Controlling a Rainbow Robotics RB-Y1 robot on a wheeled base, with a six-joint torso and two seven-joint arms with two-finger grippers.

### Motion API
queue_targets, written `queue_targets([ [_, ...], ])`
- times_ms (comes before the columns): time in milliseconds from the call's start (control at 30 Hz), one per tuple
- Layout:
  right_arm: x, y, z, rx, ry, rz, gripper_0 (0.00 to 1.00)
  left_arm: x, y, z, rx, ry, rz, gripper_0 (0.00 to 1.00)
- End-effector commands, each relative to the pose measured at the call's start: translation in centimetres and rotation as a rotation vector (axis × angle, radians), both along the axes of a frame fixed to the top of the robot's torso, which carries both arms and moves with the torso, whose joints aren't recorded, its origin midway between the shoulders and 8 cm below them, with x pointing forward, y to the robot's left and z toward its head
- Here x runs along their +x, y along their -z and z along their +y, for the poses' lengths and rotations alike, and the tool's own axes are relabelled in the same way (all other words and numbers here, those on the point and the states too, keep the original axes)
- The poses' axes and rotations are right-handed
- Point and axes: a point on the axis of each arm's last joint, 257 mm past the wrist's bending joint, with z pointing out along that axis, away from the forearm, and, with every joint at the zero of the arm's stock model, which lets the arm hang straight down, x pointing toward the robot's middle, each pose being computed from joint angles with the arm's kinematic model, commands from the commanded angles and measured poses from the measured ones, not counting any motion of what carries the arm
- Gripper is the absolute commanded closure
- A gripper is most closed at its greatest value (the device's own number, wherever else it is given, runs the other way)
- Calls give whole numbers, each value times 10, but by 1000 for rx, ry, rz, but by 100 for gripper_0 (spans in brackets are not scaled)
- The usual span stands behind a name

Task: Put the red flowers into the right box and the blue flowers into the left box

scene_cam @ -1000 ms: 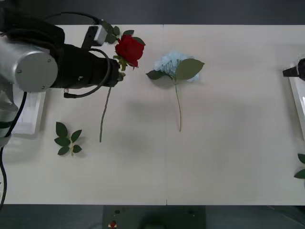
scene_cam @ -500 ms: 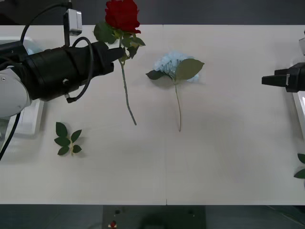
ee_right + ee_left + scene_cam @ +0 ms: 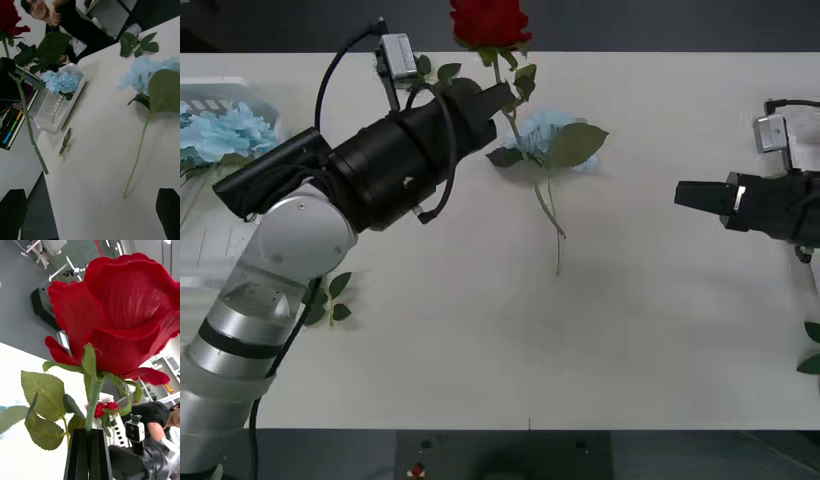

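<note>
Okay, front view, your left gripper (image 3: 498,97) jaws clamped on red rose (image 3: 491,20) stem, lifted over table (image 3: 630,330) above blue flower (image 3: 542,136), right wrist view, right gripper (image 3: 90,212) jaws spread wide, empty, left box (image 3: 56,112) holding blue blooms, left wrist view, rose (image 3: 120,318) stem pinched.

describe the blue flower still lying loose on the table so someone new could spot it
Start from the white table and look at its far middle, just past the left tool, which is shut on a raised red rose. The loose blue flower lies flat there, its thin stem pointing toward the robot. Unlike the blue flowers in the left box, it lies alone, under one big green leaf.
</note>
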Motion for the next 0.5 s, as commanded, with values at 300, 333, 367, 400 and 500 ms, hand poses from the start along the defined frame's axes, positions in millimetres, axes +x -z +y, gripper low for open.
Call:
queue_targets([
  [300,-10,-17,86,200,-82,-25,0,2,-28,-36,-105,-9,-62,100],
  [333,-11,-16,92,206,-86,-24,0,3,-28,-37,-108,-9,-59,100],
  [367,-11,-15,95,208,-86,-26,0,3,-28,-38,-111,-10,-59,100],
  [400,-11,-15,104,205,-91,-34,0,5,-27,-40,-109,-9,-55,100],
  [500,-8,-17,121,189,-80,-63,0,10,-24,-44,-103,-11,-49,100],
])
